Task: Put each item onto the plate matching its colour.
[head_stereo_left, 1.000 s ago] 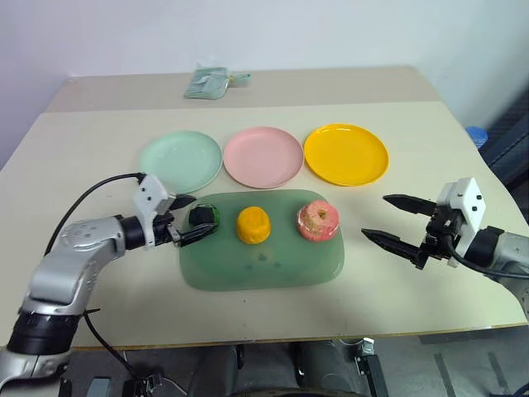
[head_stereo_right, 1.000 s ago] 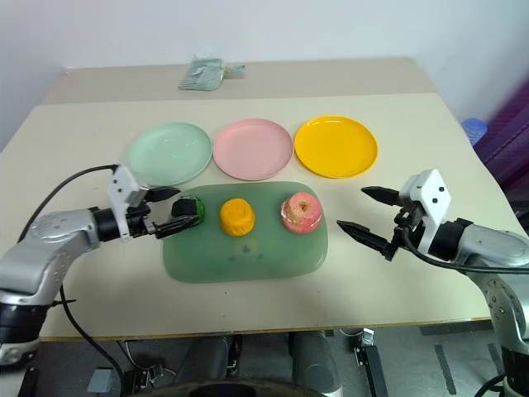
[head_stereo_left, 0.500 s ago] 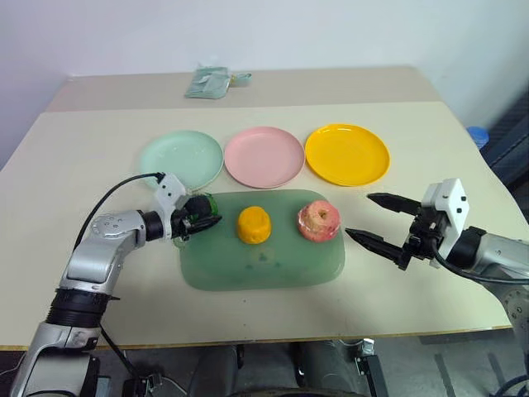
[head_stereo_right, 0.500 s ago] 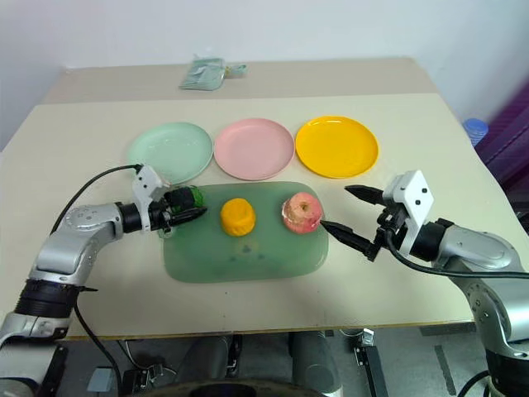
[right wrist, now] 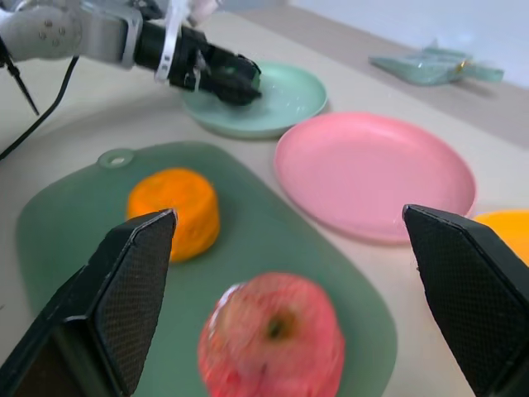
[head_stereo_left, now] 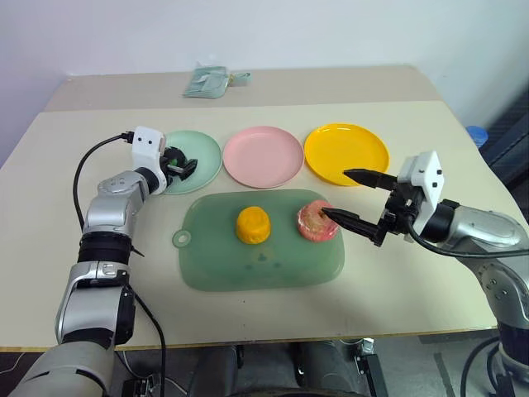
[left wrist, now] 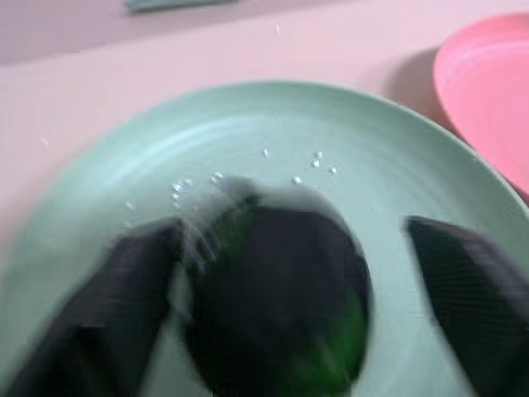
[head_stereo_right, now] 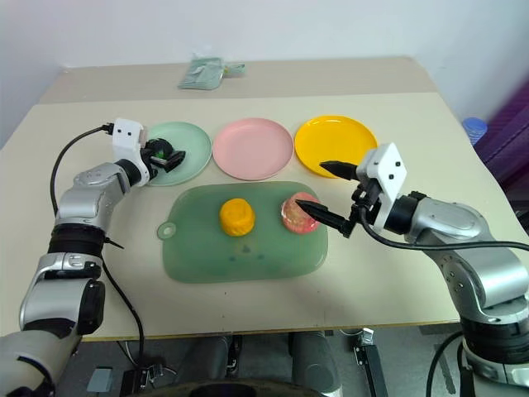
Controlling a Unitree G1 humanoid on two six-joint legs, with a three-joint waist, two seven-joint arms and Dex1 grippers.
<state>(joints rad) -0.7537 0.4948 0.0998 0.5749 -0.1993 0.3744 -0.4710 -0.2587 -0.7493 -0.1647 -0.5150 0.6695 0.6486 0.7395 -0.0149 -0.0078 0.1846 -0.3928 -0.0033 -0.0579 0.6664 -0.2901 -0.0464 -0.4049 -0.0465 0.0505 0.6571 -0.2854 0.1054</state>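
This looks like a robot test room or lab rather than a home. A plain beige bench fills most of the frame, backed by a bare white wall along the top. Toy foods sit on a translucent green board at the centre, with three plain plastic plates lined up in a row above it, laid out like an exercise.

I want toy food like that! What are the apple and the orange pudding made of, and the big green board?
The apple looks like foam or soft plastic in shiny clear wrap. The orange pudding, with ridged sides, looks like molded plastic or rubber. The green board seems thin plastic: slightly see-through, smooth sheen.
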